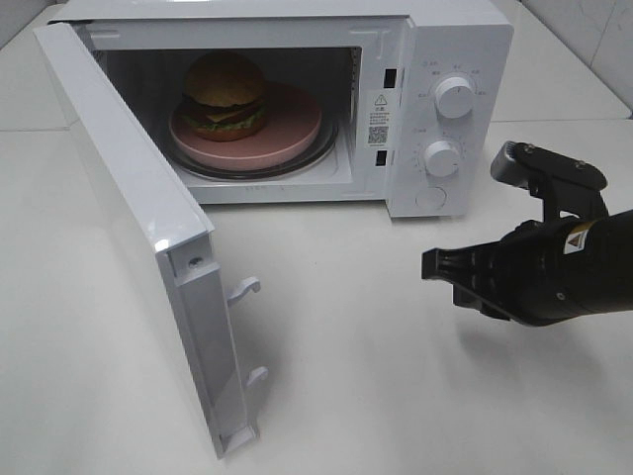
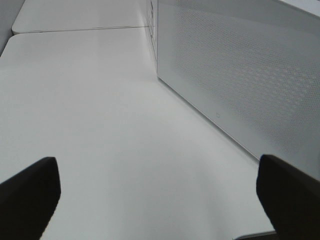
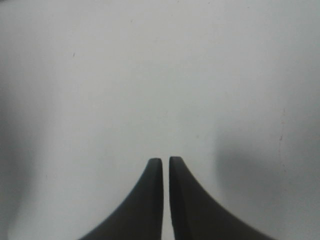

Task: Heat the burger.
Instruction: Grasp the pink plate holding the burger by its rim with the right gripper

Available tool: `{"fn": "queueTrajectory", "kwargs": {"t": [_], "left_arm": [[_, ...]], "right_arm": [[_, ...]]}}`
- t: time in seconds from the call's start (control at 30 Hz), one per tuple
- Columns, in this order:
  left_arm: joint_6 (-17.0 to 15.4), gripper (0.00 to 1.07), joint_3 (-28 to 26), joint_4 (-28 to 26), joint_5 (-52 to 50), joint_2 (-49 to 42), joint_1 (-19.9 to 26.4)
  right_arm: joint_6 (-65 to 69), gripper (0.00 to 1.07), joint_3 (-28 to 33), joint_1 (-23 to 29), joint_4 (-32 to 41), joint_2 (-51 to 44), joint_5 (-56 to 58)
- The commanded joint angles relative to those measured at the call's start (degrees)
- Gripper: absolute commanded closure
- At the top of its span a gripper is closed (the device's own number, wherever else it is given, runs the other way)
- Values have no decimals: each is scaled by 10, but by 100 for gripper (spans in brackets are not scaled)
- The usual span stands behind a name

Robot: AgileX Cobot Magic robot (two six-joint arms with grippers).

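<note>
Item: burger [image 1: 226, 94], in microwave [image 1: 465, 40], far-left of my right claw [image 1: 430, 263], tips nearly together, empty. Open door [image 1: 119, 168]: beside my left claw [image 2: 157, 167], spread wide.

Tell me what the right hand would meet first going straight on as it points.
Likely the latch edge of the open white microwave door; nothing else shows in between, though depth is unclear.

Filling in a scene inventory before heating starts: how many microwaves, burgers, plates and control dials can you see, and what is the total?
Microwave: 1
Burger: 1
Pink plate: 1
Dials: 2
Total: 5
</note>
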Motion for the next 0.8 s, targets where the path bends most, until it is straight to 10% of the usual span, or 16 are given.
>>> {"fn": "queueTrajectory", "kwargs": {"t": [0.03, 0.3, 0.47, 0.8], "left_arm": [[-1, 4, 1, -2, -1, -2, 1], [-1, 4, 1, -2, -1, -2, 1], [-1, 4, 1, -2, -1, -2, 1], [-1, 4, 1, -2, -1, -2, 1]], "right_arm": [[-90, 96, -1, 1, 13, -26, 47], [-235, 59, -60, 1, 7, -37, 173], [-386, 6, -156, 1, 6, -3, 295], [-509, 8, -289, 10, -69, 89, 446]]}}
